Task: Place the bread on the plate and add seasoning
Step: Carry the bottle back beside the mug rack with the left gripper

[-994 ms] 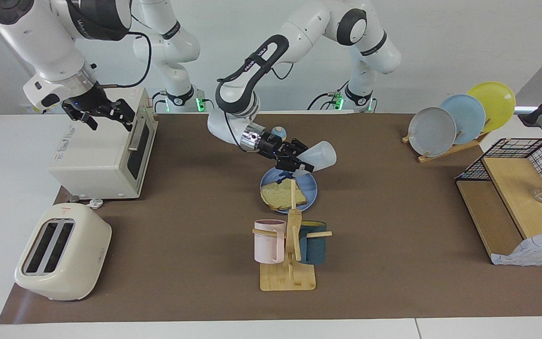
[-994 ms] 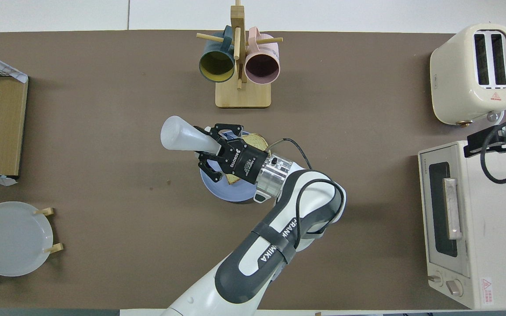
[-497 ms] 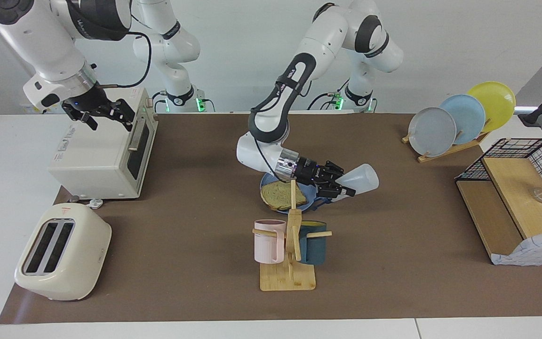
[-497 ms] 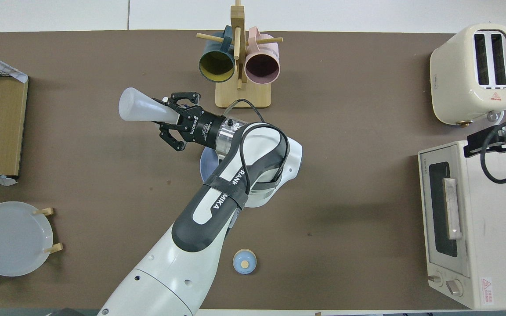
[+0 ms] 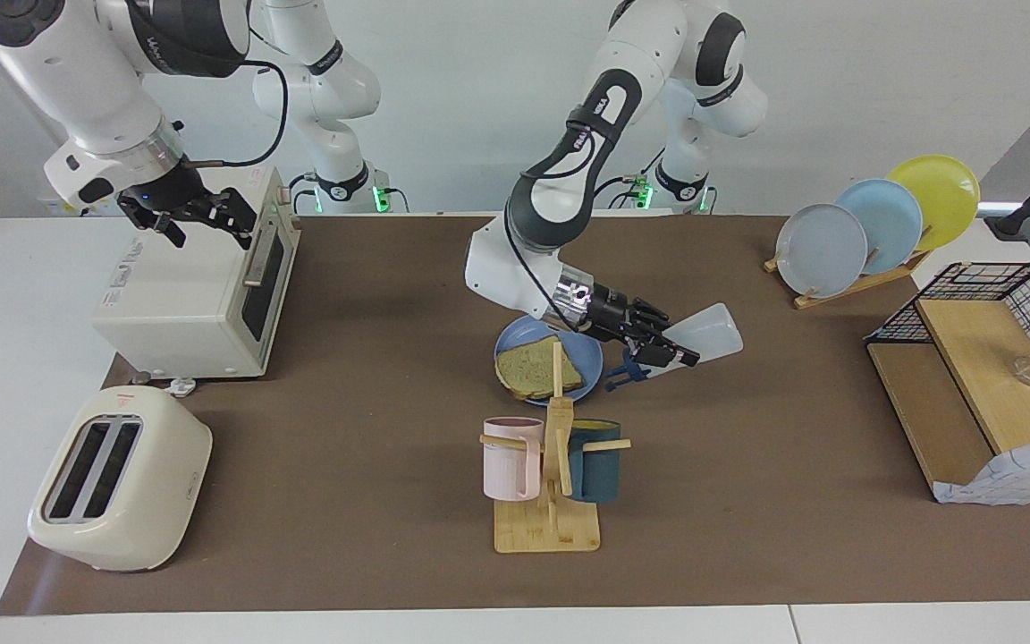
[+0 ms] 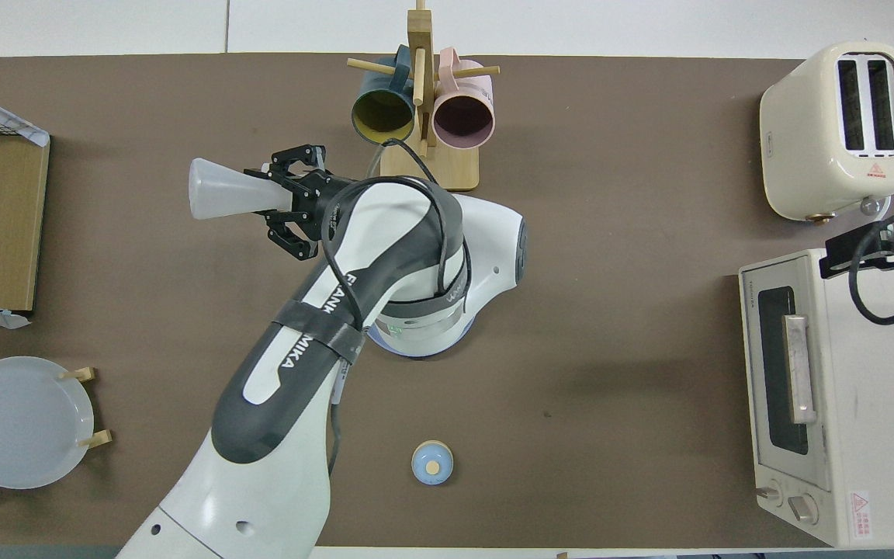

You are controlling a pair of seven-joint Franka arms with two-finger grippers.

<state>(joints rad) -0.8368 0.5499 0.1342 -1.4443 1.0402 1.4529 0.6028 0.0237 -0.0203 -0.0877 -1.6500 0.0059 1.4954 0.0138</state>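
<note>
The bread [image 5: 536,368] lies on the blue plate [image 5: 515,337] in the middle of the mat. My left gripper [image 5: 663,345] is shut on the seasoning [image 5: 708,332], a whitish bottle held tilted with its neck down. Its blue flip cap [image 5: 626,373] hangs open well above the mat, beside the plate toward the left arm's end. In the overhead view the left gripper [image 6: 285,203] and the seasoning [image 6: 223,190] show, while the arm covers the plate and bread. My right gripper [image 5: 206,227] waits open over the toaster oven [image 5: 193,295].
A mug rack [image 5: 551,465] with a pink and a dark mug stands farther from the robots than the plate. A toaster [image 5: 117,478] is at the right arm's end. A plate rack [image 5: 873,228] and wire shelf [image 5: 980,358] are at the left arm's end. A small bell [image 6: 431,463] sits nearer the robots.
My left gripper has carried the tilted seasoning off from over the plate toward the left arm's end of the table. The right arm has not moved.
</note>
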